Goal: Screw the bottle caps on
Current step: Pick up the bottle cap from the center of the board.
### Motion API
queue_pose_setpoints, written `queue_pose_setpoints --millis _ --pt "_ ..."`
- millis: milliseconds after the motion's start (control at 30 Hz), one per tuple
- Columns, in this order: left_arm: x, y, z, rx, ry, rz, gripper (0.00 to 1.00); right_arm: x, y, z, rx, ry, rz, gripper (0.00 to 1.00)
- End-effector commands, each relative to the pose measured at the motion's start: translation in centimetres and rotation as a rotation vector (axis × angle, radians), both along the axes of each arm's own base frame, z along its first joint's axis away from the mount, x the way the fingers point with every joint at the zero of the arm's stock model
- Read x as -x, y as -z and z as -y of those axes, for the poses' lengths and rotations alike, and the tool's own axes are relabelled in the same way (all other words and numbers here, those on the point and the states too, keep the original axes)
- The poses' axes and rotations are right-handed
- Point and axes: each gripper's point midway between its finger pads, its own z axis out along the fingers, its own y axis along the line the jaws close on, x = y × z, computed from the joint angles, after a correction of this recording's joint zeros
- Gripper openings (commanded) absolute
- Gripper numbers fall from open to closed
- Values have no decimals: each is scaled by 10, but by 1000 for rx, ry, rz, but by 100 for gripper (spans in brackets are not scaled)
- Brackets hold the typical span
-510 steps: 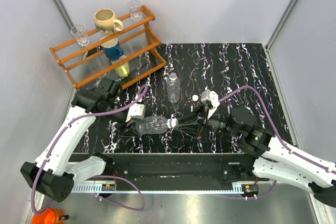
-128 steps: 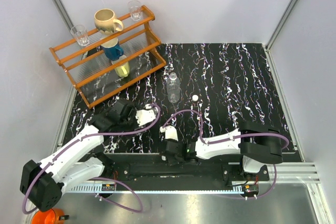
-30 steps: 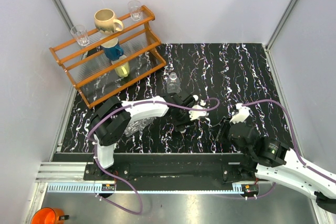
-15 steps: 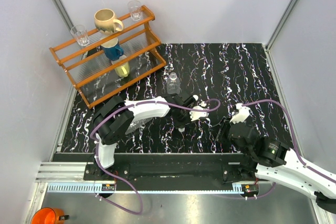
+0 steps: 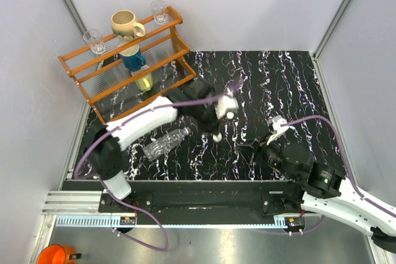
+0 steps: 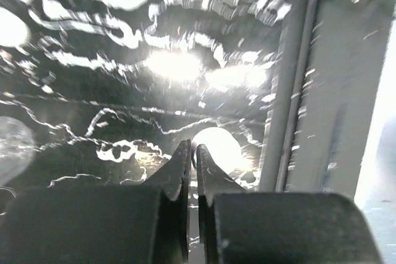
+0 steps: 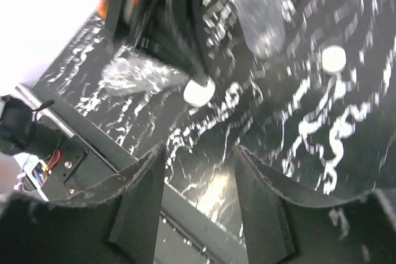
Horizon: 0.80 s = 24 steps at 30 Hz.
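My left gripper point(image 5: 216, 129) reaches over the middle of the black marbled table and is shut, pinching the rim of one white bottle cap point(image 5: 216, 136) at its tips. The left wrist view shows that cap point(image 6: 218, 147) just past the closed gripper point(image 6: 192, 145). In the right wrist view the same cap point(image 7: 199, 93) hangs at the left gripper's dark fingers. A second cap point(image 7: 334, 58) lies on the table beside an upright clear bottle point(image 7: 257, 10), blurred. Another bottle point(image 5: 166, 141) lies on its side at the left. My right gripper point(image 5: 249, 148) point(image 7: 198, 149) stands open and empty, low near the front.
A wooden rack point(image 5: 162, 85) at the back left holds a beige mug point(image 5: 125, 25), two glasses point(image 5: 94, 40) and a blue cup point(image 5: 132, 60). The metal front rail point(image 7: 204, 224) runs just beneath the right gripper. Grey walls close in the table's sides.
The left gripper closed on the cap, and its arm rose and swung toward the back. The right gripper's jaws spread wider and it edged left.
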Motion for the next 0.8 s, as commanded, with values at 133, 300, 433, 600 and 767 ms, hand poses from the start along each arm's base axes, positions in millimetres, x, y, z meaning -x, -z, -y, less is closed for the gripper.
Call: queue_pose_setpoints --millis 133,300,433,600,767 --pt "10 -214 -30 650 31 -458 3 2 -146 -27 -86 -234 679 65" --pt "30 -260 -38 796 175 -479 4 -4 -182 -56 -74 -288 830 68" --pt "41 -278 -44 808 107 -638 4 -21 -197 -69 -31 -241 938 70" --pt "61 -318 -56 971 229 -533 4 -27 -225 -67 5 -171 1093 72" --pt "58 -316 -55 970 195 -569 4 -18 -235 -70 18 -177 1147 73"
